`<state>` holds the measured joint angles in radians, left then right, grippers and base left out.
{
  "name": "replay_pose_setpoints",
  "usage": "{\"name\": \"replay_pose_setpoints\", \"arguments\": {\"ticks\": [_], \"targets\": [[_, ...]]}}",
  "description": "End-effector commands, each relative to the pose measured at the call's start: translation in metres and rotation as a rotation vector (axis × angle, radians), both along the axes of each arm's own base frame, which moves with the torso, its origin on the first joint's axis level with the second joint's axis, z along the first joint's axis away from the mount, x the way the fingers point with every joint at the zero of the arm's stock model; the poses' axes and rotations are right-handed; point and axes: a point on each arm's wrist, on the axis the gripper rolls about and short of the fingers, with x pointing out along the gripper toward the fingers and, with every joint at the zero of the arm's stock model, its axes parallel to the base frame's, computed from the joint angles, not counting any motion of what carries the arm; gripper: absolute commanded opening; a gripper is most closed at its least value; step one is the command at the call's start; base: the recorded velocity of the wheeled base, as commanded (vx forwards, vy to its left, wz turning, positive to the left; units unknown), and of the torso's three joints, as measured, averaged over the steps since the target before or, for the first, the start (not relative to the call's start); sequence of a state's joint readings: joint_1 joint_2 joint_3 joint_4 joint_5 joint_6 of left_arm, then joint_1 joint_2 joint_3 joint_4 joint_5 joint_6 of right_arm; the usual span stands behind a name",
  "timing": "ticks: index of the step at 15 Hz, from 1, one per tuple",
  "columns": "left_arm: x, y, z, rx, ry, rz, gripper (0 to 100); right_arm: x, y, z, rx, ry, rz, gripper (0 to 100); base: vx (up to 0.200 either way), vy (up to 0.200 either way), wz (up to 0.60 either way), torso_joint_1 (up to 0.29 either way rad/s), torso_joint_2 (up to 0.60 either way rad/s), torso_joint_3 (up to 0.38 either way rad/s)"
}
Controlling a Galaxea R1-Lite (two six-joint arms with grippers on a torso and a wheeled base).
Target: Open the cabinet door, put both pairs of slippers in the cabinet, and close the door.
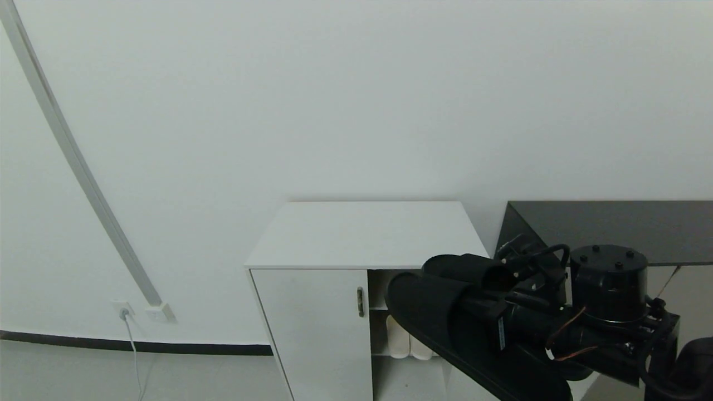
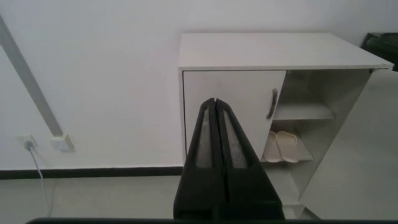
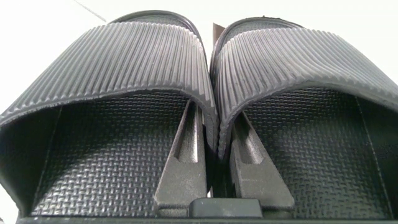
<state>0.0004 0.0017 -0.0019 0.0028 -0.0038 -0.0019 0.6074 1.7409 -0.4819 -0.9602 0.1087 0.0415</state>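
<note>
A white cabinet (image 1: pixel 362 234) stands against the wall, ahead of both grippers. Its left door (image 1: pixel 312 328) is shut, with a small metal handle (image 1: pixel 360 302) at its inner edge. The right half is open, and its shelves show just beyond the toes of what the right gripper carries. Off to the right gripper's outer side, a dark counter (image 1: pixel 613 228) stands beside the cabinet, with a gap between them.

The pair of black slippers (image 1: pixel 440 306) is up in the air on the right gripper (image 3: pixel 214 124), toes toward the open half of the cabinet and level with its upper shelves. The two lie side by side, ribbed straps up. One finger (image 3: pixel 183 162) goes under each strap, and the jaws are clamped on the two inner strap edges pressed together between them.

The pair of cream slippers (image 2: pixel 283 146) is already inside the cabinet, beyond and lower than the right gripper. They are set side by side on the shelf under the top one, heels outward as far as the view lets me judge, and the black pair partly hides them in the head view.

The left gripper (image 2: pixel 215 101) is drawn back from the cabinet and faces the shut door. Its jaws are pressed tip to tip with nothing between them.

Low on the wall, well off to the left gripper's outer side, sits a wall socket (image 1: pixel 123 309) with a cable hanging from it. A grey conduit strip (image 1: pixel 72 156) slants up the wall from a small box beside it.
</note>
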Motion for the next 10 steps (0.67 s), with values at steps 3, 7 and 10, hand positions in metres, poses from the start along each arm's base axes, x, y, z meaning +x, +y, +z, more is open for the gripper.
{"name": "replay_pose_setpoints", "arguments": {"ticks": [3,7,10], "targets": [[0.0,0.0,-0.0001,-0.001,0.001,0.002,0,0.0006,-0.0001,-0.0032,-0.007,0.007,-0.002,0,0.0,0.0,0.0,0.0,0.0,0.0],[0.0001,0.0,-0.0006,-0.001,0.002,0.002,0,0.0009,0.0001,-0.0079,-0.026,0.014,0.001,0,0.0,0.0,0.0,0.0,0.0,0.0],[0.0,0.0,0.0,-0.001,-0.001,0.002,0,-0.0008,-0.0011,-0.0091,-0.03,0.019,0.001,0,0.0,0.0,0.0,0.0,0.0,0.0]]}}
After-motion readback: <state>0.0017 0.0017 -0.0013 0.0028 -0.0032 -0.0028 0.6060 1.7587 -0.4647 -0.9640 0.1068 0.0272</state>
